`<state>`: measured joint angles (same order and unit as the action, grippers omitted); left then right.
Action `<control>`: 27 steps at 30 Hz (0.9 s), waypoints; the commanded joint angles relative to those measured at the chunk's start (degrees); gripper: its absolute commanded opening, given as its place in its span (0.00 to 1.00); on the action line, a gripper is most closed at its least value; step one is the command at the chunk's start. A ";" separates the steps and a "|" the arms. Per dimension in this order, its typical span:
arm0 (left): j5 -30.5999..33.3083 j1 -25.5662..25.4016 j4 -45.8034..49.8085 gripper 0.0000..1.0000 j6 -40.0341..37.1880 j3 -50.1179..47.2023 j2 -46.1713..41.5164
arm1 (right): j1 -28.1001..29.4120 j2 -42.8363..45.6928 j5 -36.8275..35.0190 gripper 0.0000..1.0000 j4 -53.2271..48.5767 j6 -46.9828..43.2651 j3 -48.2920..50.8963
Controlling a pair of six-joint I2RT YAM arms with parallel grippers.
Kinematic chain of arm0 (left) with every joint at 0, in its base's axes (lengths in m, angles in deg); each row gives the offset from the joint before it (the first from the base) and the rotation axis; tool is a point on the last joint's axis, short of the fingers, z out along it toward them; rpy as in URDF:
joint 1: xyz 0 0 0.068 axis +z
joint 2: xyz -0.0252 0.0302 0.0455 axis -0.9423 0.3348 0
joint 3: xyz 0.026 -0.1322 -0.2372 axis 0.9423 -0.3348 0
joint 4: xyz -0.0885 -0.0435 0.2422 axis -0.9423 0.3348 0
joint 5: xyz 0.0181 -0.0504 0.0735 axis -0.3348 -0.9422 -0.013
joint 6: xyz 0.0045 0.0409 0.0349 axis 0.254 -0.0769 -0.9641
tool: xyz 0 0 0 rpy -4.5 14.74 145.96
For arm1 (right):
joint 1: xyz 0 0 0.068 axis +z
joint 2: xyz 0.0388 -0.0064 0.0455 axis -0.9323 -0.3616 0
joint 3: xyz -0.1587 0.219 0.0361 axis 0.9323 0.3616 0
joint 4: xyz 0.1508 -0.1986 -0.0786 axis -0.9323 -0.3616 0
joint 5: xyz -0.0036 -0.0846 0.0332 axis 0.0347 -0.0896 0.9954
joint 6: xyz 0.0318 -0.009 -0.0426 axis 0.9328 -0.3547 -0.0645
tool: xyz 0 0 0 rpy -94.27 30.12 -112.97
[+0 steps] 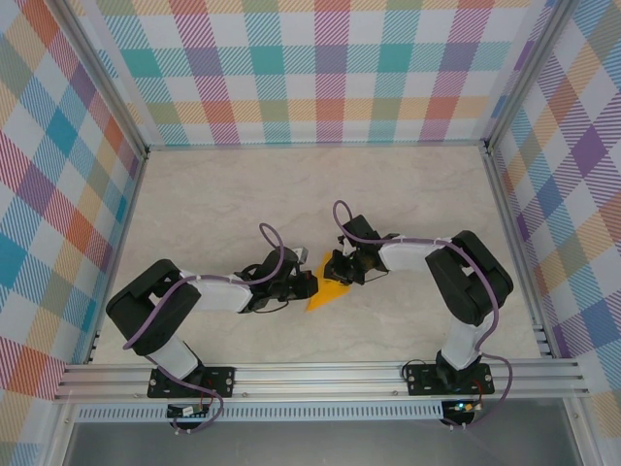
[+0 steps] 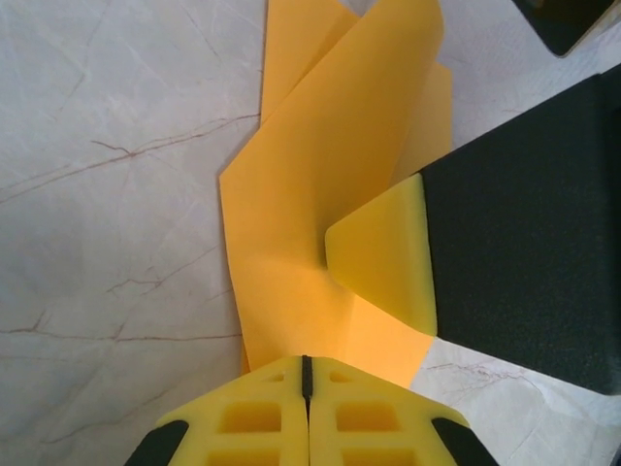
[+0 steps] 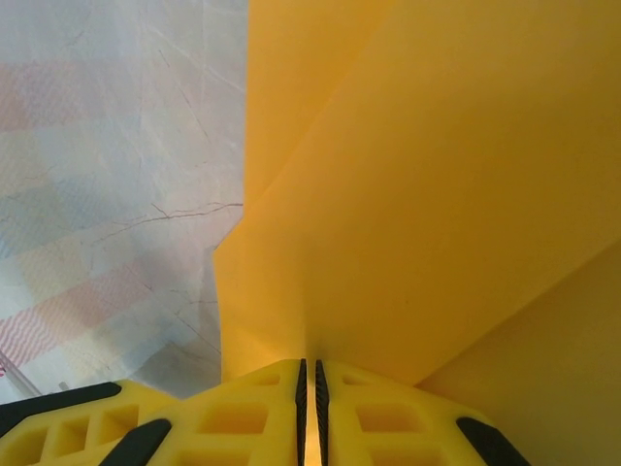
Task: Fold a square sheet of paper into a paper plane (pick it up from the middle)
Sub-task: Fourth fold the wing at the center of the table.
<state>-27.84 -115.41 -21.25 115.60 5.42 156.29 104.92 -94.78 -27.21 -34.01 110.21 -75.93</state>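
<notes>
Over the marbled table (image 2: 116,194), left hand (image 2: 306,364) is pinching the creased square sheet of paper (image 2: 310,175), with right hand slightly open at it; plaid walls (image 1: 330,68) are enclosing them.

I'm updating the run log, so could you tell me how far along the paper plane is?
Done: the orange paper is already folded into a layered wedge, not a flat square. In hand: the left gripper is shut on it, the right gripper slightly open. Left: it looks too wide and loose for a dart, so the narrowing folds likely remain.
</notes>
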 commanded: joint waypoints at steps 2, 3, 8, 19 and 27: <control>-2.29 -1.12 1.57 0.08 -0.65 2.12 -1.73 | 0.44 -0.22 -1.97 0.14 -1.59 1.46 0.54; -2.42 -1.35 1.90 0.09 -0.57 2.34 -1.89 | 0.44 -0.20 -2.01 0.14 -1.42 1.63 0.61; -2.07 -2.98 4.58 0.10 -0.38 2.88 -2.64 | 0.44 -0.77 -2.27 0.14 -1.59 2.12 0.62; 1.44 -3.88 9.62 0.10 0.94 1.57 -2.37 | 0.41 -0.73 -2.58 0.14 -1.96 2.20 0.79; 2.66 -3.84 10.66 0.09 0.87 1.45 -1.44 | 0.42 -1.08 -2.80 0.14 -2.27 2.30 0.88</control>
<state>-26.73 -118.80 -13.01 115.91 7.16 154.63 104.92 -94.78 -27.69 -33.98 111.74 -75.93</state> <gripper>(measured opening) 0.093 0.140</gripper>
